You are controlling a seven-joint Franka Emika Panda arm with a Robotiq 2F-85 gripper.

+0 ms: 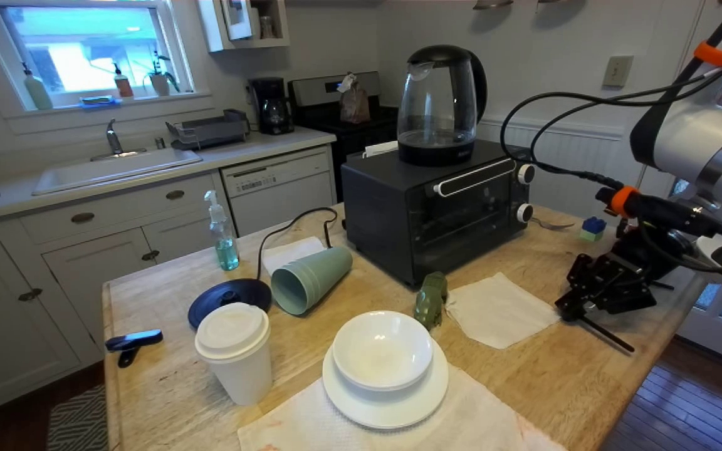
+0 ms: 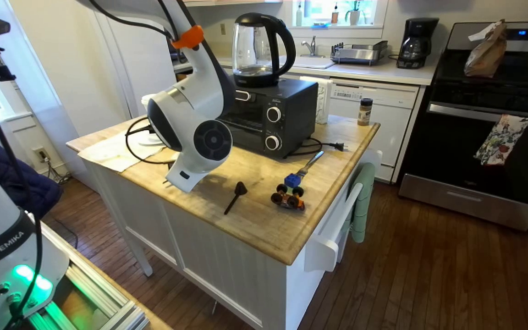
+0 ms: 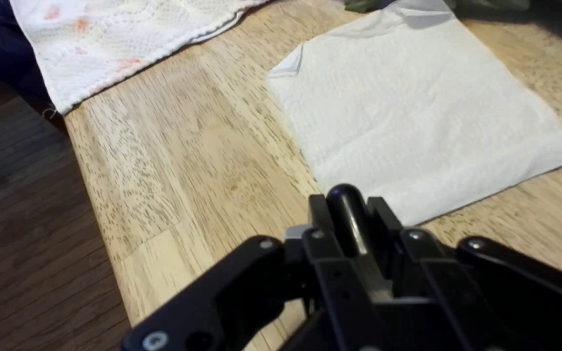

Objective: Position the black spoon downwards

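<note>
Over the wooden tabletop (image 3: 188, 161), the hand (image 3: 351, 207), parted only narrowly, clasps the black spoon (image 3: 350, 214)

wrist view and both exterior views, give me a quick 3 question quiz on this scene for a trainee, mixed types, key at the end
1. Multiple choice: how is the pale green, plastic-looking tapered cup placed on the table?
A) upright
B) on its side
C) upside down

2. True or false: the clear glass, black-handled kettle stands on the black box-shaped toaster oven.

3. Short answer: in the wrist view, what is the black metal claw gripping?

Key: 1. B; 2. True; 3. The slim black spoon.
</note>
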